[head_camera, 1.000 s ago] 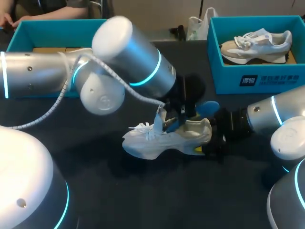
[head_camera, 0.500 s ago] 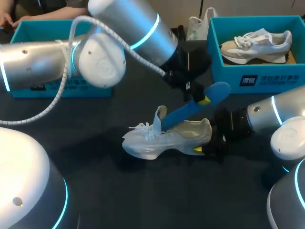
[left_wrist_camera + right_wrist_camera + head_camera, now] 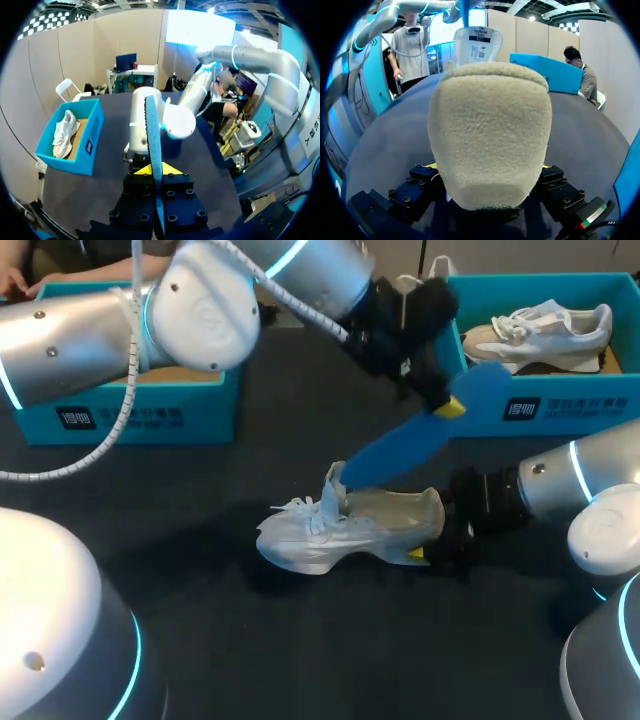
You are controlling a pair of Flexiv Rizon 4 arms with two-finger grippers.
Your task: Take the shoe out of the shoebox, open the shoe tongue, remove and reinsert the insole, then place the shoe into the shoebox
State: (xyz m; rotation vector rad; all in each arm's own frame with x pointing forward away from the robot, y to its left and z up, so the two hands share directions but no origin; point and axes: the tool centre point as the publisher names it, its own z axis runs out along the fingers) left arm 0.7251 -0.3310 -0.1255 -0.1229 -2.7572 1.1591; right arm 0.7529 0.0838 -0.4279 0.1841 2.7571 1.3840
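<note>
A white shoe lies on the dark table, toe to the left, tongue standing up. My right gripper is shut on its heel, and the fuzzy heel fills the space between that gripper's fingers in the right wrist view. My left gripper hangs above and to the right of the shoe, shut on a blue insole. The insole slants down, its low end by the tongue. In the left wrist view the insole shows edge-on between the left gripper's yellow tips.
A teal shoebox at the back right holds a second beige and white shoe. Another teal box stands at the back left, behind my left arm. The table in front of the shoe is bare.
My left arm has risen and swung to the back right, drawing the blue insole up out of the shoe. The shoe and my right arm have kept still.
</note>
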